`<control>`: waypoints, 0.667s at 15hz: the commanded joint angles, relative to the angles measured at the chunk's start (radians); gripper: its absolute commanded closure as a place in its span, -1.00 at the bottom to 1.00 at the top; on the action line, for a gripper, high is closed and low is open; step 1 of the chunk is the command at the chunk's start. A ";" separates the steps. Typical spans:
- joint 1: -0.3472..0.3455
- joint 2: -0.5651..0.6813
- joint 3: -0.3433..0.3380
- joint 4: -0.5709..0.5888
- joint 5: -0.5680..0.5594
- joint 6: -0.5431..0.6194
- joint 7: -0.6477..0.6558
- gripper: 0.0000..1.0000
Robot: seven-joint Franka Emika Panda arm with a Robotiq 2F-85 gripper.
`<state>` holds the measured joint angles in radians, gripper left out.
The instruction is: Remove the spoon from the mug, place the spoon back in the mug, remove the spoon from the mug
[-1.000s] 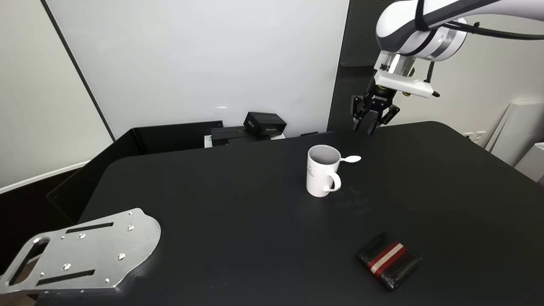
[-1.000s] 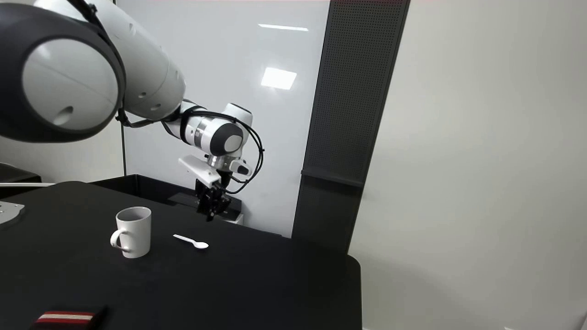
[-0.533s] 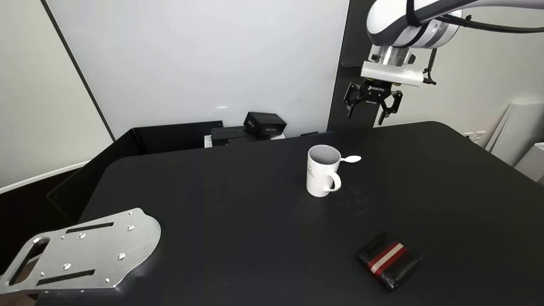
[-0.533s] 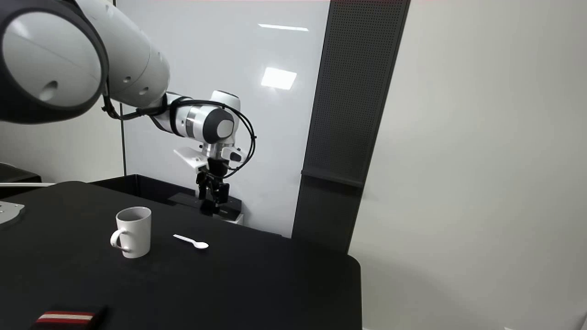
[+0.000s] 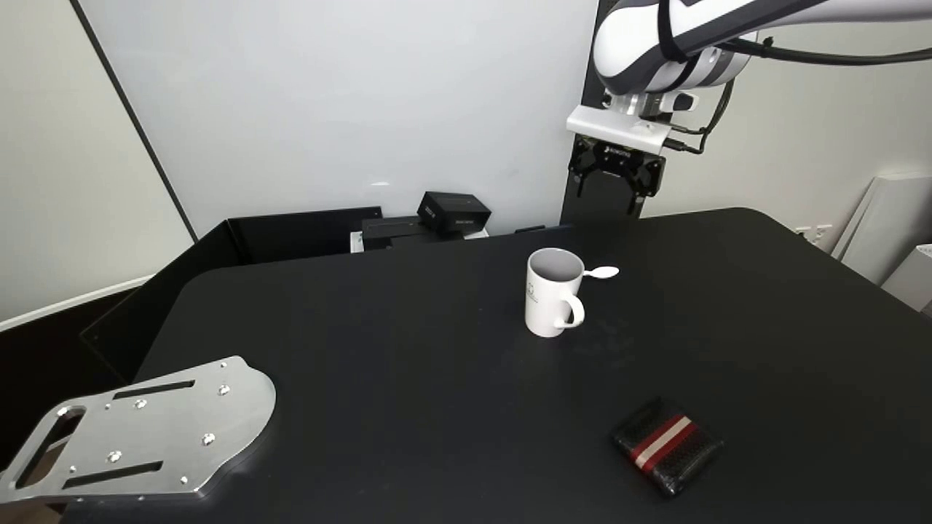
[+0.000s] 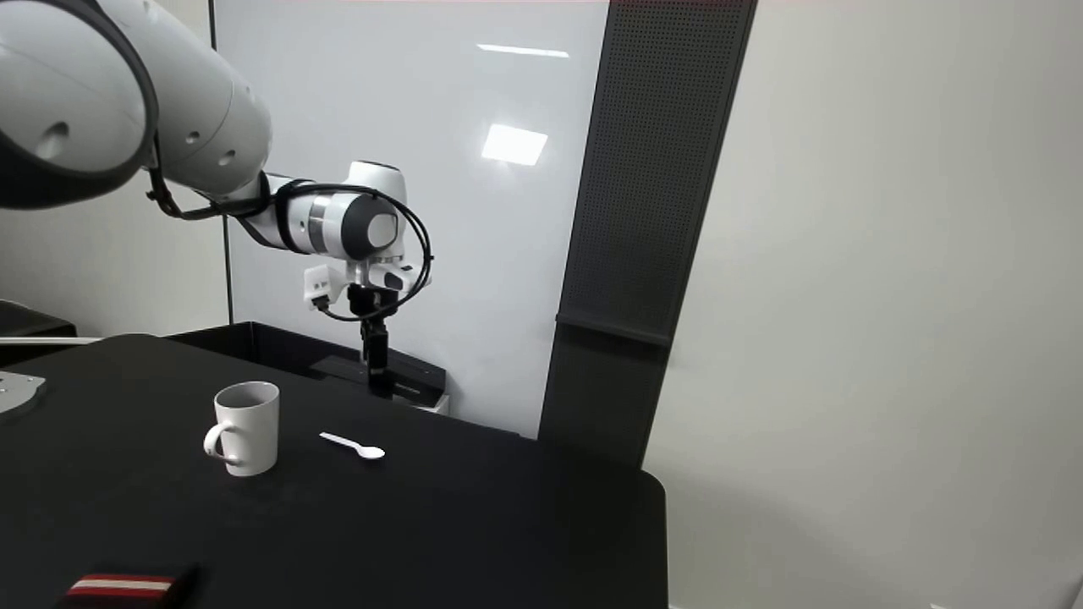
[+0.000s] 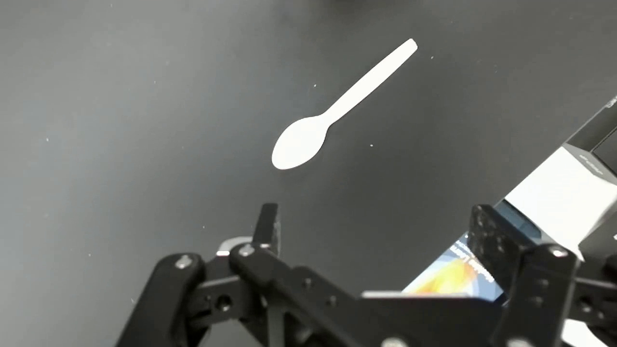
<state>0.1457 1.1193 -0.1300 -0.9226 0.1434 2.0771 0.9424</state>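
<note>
In both exterior views, the black two-fingered gripper [image 5: 608,199] has risen relative to the white cylindrical mug with a loop handle [image 5: 545,306]. Its fingers [image 7: 267,224], nearer together a second ago, now stand wide apart. It has also turned and come more upright, and the white housing [image 6: 332,277] above it now shows its end in an exterior view. The white-and-grey robot arm [image 6: 186,110] has moved along.

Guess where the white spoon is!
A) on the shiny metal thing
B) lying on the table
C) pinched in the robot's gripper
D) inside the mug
B: the wrist view shows the spoon on the black table, outside the open gripper, and an exterior view shows it apart from the mug.
</note>
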 commanded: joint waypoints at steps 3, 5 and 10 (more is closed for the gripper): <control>0.022 -0.026 -0.011 -0.063 -0.019 0.022 0.306 -1.00; 0.019 -0.027 -0.010 -0.084 -0.015 0.037 0.394 -1.00; 0.003 -0.025 0.023 -0.149 0.003 0.121 0.498 -1.00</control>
<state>0.1579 1.1197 -0.1307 -1.0091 0.1372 2.1403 1.3817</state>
